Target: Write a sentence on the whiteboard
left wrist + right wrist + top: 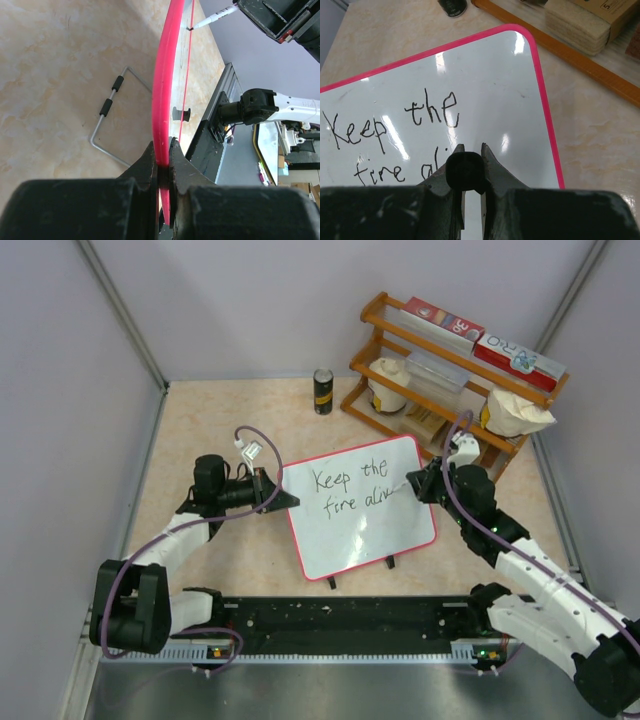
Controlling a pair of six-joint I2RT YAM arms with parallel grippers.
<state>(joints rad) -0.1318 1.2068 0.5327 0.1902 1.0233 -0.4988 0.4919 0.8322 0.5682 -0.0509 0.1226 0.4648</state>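
Propped up askew around the middle of the surface [200, 430], a little toward its right edge: the whiteboard [350, 540], glossy white within a thin red-pink rim, rounded corners, two small black clips [332, 583] along the near edge. Pinched at the left rim by the left tool [285, 498], closed hard on the pink edge with nothing but the rim between the fingers. Seen edge-on from the left wrist, with a bent wire stand [112, 117] carrying two black sleeves on the surface just beside the rim. Held in the right tool [415, 483], shut narrow around its barrel: a marker [217, 15], white body, black tip touching the white face near the right rim. Written in a thin black hand across the far half of the board: the sentence [352, 490], first line "Keep the", second line "fire" and then what looks like "ali", with the last strokes hidden behind the right tool in the wrist view. Standing at the far right corner of the surface, near the board's far right corner: a wooden rack [372, 328] bearing two red-and-white boxes [442, 318] on its top shelf. Set upright just left of the rack, near the far edge: a dark can [323, 391]
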